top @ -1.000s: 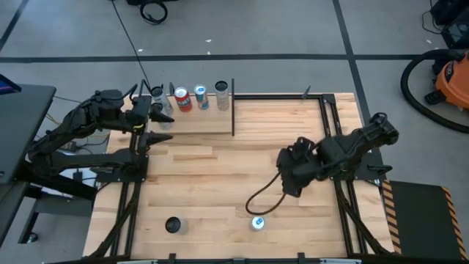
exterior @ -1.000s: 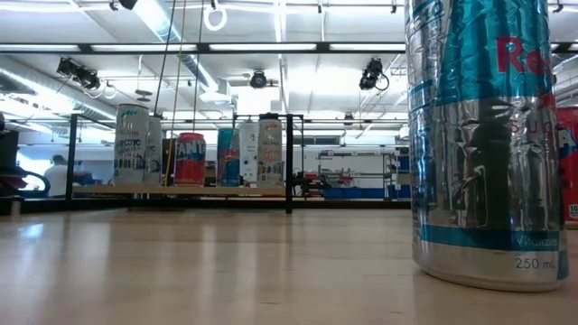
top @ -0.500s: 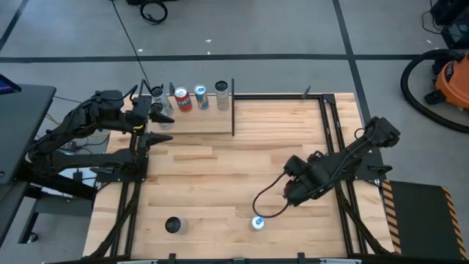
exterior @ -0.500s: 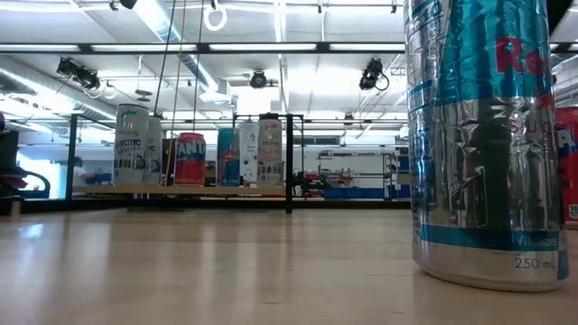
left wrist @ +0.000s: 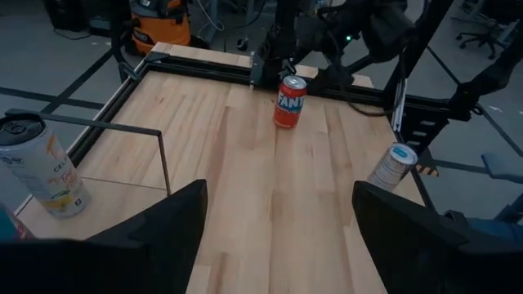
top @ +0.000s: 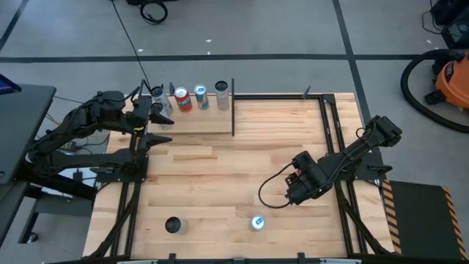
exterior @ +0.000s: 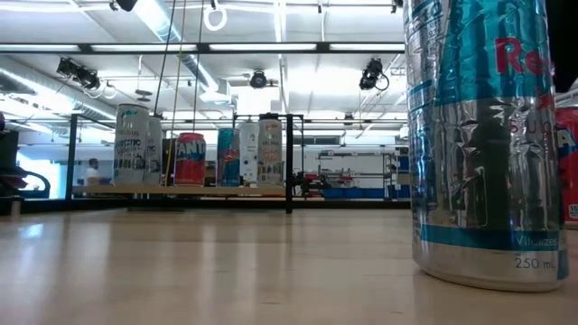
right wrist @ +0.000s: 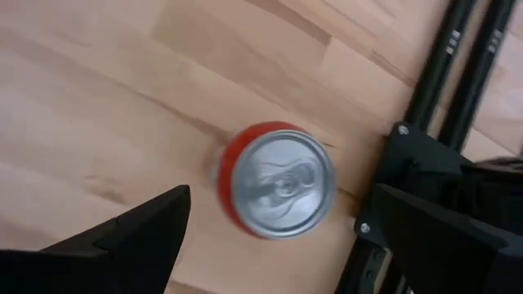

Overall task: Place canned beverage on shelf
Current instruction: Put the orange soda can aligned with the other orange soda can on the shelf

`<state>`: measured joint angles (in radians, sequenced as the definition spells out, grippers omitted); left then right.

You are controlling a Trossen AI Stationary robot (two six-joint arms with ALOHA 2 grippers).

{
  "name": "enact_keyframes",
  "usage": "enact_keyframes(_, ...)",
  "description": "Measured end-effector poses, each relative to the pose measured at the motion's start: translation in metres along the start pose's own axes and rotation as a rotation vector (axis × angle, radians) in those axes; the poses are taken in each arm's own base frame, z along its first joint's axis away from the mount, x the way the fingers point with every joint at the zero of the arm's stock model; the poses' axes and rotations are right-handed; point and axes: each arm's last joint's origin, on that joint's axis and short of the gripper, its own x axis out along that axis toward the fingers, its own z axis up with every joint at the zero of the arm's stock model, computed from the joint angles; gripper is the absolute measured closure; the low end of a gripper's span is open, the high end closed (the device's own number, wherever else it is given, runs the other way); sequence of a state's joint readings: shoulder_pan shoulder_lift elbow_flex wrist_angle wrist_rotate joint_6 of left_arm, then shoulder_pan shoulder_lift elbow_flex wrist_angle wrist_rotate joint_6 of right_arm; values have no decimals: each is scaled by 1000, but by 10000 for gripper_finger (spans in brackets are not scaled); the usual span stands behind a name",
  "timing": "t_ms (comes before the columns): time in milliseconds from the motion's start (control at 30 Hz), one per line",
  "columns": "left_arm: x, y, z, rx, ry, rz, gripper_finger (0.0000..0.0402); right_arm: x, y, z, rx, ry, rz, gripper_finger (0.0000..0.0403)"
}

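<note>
A red can (right wrist: 278, 189) stands upright on the tabletop near the right edge; it also shows in the left wrist view (left wrist: 289, 102). My right gripper (right wrist: 282, 237) hangs open over it, one finger to each side of it, touching nothing; in the high view my right gripper (top: 297, 187) hides the can. A silver-blue can (top: 257, 222) stands near the front edge. The shelf (top: 198, 121) at the far left bears several upright cans (top: 201, 97). My left gripper (top: 152, 110) waits open and empty at the shelf's left end.
The black frame rails (top: 333, 139) run along the table's right side, close by the red can (right wrist: 458, 73). A pale can with a black top sits near the front left. The silver-blue can fills the low view's right (exterior: 479, 135). A cable (top: 271, 191) loops beside the right gripper.
My right gripper has gone toward the table's right edge. The left arm and the cans have kept still.
</note>
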<state>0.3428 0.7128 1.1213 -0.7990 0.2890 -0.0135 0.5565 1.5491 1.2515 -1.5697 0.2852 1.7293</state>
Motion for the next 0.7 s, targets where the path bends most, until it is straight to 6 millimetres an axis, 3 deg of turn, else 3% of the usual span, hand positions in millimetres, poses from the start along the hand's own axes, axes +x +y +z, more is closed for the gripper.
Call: enact_keyframes(700,0,0,0,26,0,0,95,50,-2,-15,73,-19,-70,12)
